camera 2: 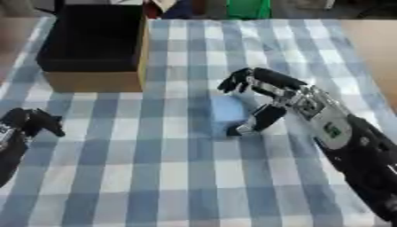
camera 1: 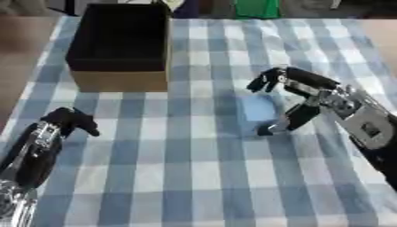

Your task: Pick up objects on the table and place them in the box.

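A cardboard box (camera 1: 120, 80) with a dark inside stands open at the far left of the checked cloth. A small pale blue block (camera 1: 258, 107) lies on the cloth right of centre. My right hand (camera 1: 314, 91) comes in from the right and arches over the block. Its fingers (camera 1: 266, 81) hang just beyond the block's far side and its thumb (camera 1: 293, 119) lies along the block's near right side. The hand is open and the block rests on the cloth. My left hand (camera 1: 66, 119) hovers at the lower left with relaxed fingers, holding nothing.
The blue and white checked cloth (camera 1: 194, 177) covers the table, with bare wood showing at the left edge (camera 1: 15, 66) and the far right corner. A green thing (camera 1: 256, 8) and other dark items stand beyond the far edge.
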{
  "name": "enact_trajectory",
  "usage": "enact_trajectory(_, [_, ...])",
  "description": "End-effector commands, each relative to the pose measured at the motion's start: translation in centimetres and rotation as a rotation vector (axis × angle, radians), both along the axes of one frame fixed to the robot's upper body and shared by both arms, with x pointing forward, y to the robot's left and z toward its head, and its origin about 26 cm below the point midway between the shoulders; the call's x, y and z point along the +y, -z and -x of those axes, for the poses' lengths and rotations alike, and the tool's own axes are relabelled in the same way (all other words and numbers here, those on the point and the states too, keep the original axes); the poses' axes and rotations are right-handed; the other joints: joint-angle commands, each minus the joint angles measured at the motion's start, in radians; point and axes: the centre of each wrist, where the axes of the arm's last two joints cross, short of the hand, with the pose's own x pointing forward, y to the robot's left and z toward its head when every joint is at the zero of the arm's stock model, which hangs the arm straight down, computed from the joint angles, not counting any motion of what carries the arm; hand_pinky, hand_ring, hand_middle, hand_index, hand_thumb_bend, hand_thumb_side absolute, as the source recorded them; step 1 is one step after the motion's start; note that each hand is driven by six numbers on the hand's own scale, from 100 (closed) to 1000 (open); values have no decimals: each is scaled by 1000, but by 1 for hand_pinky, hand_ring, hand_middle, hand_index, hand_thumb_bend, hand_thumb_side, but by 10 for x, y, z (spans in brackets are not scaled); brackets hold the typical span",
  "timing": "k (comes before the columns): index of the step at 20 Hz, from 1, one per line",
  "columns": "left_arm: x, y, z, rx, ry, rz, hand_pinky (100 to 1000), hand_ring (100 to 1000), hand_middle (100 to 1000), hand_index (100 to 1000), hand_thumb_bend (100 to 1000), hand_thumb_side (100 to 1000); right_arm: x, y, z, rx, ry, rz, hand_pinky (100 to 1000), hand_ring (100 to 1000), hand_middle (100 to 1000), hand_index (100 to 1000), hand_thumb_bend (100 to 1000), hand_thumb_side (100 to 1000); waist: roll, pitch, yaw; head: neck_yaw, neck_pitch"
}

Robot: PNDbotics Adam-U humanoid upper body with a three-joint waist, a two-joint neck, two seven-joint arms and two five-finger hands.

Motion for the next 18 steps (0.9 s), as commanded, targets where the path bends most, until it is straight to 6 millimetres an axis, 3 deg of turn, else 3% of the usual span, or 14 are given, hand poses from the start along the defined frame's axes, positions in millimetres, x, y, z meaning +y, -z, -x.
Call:
enact_trajectory(1, [1, -5, 0, -18, 6, -10, 887, 541, 522, 549, 186, 946, -3, -6, -2, -29, 5, 24, 669, 749, 635, 778, 645, 347, 0, -17, -1, -3, 1])
enact_trajectory(10, [1, -5, 0, -18, 6, -9, 888, 540, 522, 549, 186, 946, -3, 4, -4, -33, 6, 52, 658, 731, 569, 723, 611, 346, 2, -16, -1, -5, 1])
enact_trajectory(18, [1, -5, 0, -16, 5, -10, 888, 538, 522, 548, 187, 946, -4, 2, -3, -76, 16, 6, 628, 697, 473, 636, 541, 275, 0, -17, -1, -4, 0])
